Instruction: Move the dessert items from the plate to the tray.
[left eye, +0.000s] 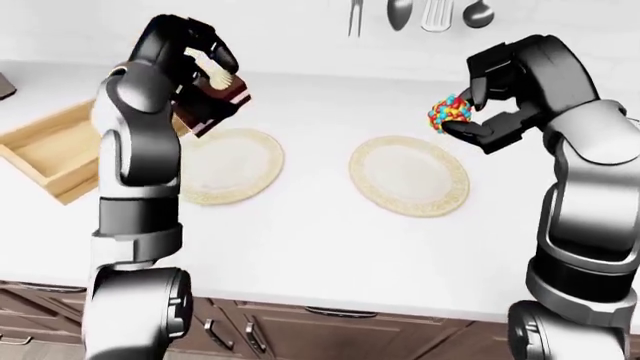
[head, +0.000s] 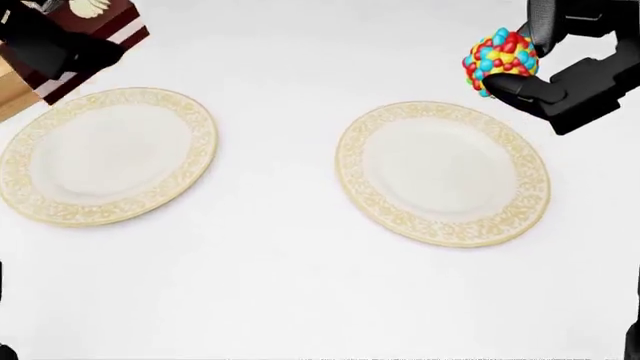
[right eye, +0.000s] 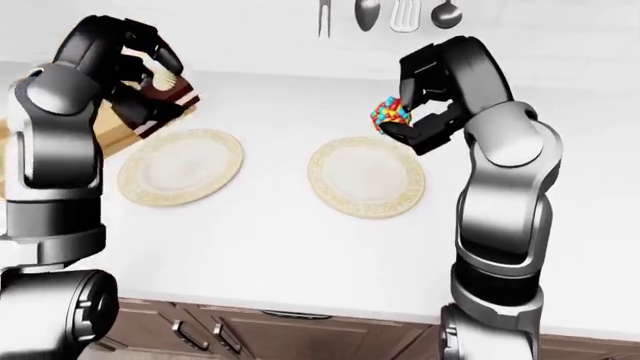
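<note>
My left hand (left eye: 203, 81) is shut on a chocolate cake slice (left eye: 218, 103) topped with a cream dollop, held in the air above the top-left rim of the left gold-rimmed plate (head: 105, 154) and just right of the wooden tray (left eye: 50, 150). My right hand (left eye: 465, 112) is shut on a colourful sprinkle-covered ball (head: 500, 60), held up above the top-right edge of the right gold-rimmed plate (head: 445, 172). Nothing lies on either plate. In the head view only part of the cake shows, but the whole ball does.
Both plates rest on a white counter (left eye: 300, 232). Kitchen utensils (left eye: 420, 13) hang on the wall at the top. Brown cabinet drawers (left eye: 300, 330) run below the counter's near edge. The tray sits at the counter's left side.
</note>
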